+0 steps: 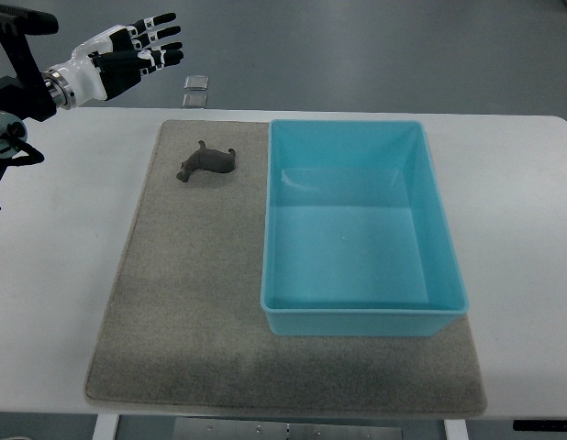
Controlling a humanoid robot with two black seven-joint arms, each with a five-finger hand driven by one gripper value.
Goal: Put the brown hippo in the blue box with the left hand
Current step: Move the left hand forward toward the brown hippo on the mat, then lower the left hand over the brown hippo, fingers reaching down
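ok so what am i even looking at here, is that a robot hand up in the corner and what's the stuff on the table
Yes. It is a humanoid robot's left hand, black and white with fingers, coming in from the picture's left edge. Its fingers are spread and it holds nothing. The single camera looks steeply down from the robot's own side. On the white table lies a grey mat. On the mat sit a small brown hippo toy and, to its right, an empty blue box. The right hand is out of view.

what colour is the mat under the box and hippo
Grey-beige, a plain felt-like mat with no pattern, seen best in the top view.
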